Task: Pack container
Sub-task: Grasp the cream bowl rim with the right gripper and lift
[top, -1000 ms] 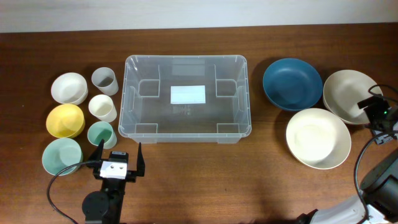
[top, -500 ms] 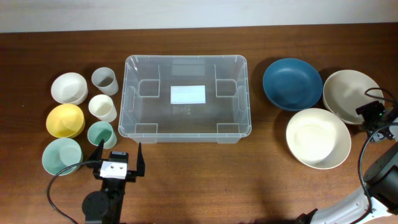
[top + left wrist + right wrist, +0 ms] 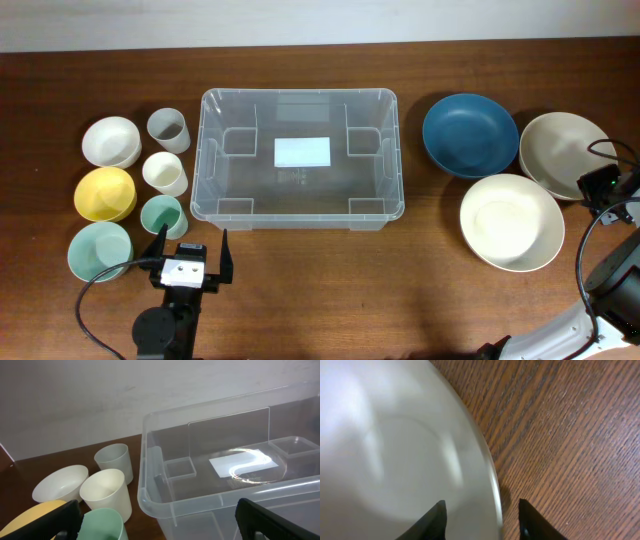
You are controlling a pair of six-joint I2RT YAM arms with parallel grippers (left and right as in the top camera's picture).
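The clear container (image 3: pixel 214 150) stands empty mid-table, a white label on its base. In the left wrist view its near corner (image 3: pixel 150 495) is close ahead. My left gripper (image 3: pixel 190 250) sits in front of it, open with nothing between its fingers, beside a green cup (image 3: pixel 161 215). My right gripper (image 3: pixel 603 186) is at the right rim of the beige bowl (image 3: pixel 555 150). In the right wrist view its fingers (image 3: pixel 438 519) straddle that bowl's rim (image 3: pixel 492 485), one inside and one outside. A gap shows on both sides, so the jaws are still closing.
Right of the container lie a blue bowl (image 3: pixel 470 135) and a cream bowl (image 3: pixel 512 222). On the left are a white bowl (image 3: pixel 110 141), a grey cup (image 3: pixel 168 129), a cream cup (image 3: pixel 165 173), a yellow bowl (image 3: pixel 104 194) and a pale green bowl (image 3: pixel 99 250).
My right gripper has shifted slightly down over the beige bowl's right rim. The left arm and all the dishes have stayed put.
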